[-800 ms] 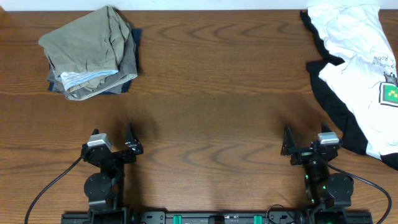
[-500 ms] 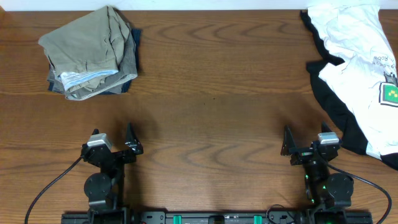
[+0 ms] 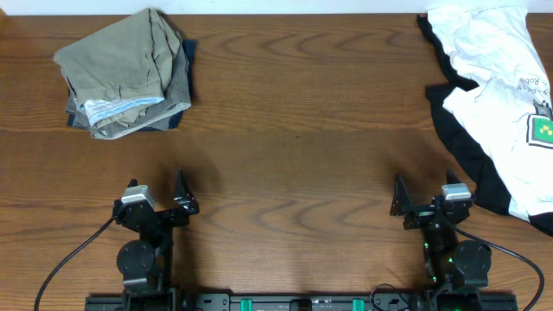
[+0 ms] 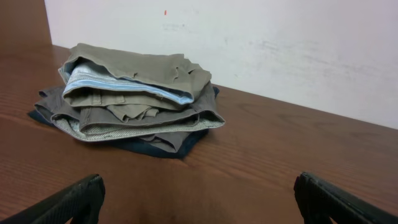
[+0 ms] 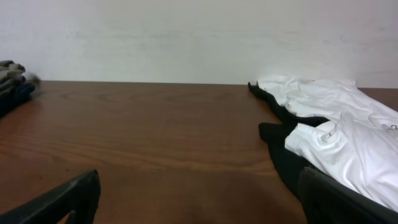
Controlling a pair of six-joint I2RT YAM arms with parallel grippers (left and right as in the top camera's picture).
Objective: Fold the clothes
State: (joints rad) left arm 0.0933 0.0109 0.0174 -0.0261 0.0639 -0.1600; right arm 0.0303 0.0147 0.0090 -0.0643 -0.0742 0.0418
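Observation:
The clothes lie rumpled at the table's far right: a white T-shirt (image 3: 501, 95) with a small green square print (image 3: 543, 130), on top of a black garment (image 3: 462, 147). The right wrist view shows the white T-shirt (image 5: 348, 146) and black garment (image 5: 283, 152) ahead to the right. My right gripper (image 3: 421, 200) stands open near the front edge, left of the clothes and apart from them, nothing between its fingers. My left gripper (image 3: 157, 197) is open too at the front left, holding nothing.
A stack of folded garments (image 3: 125, 73), olive, grey and dark blue, sits at the back left, also ahead in the left wrist view (image 4: 134, 99). Bare wooden table (image 3: 294, 130) lies between the stack and the clothes. A white wall (image 5: 199, 37) runs behind the table.

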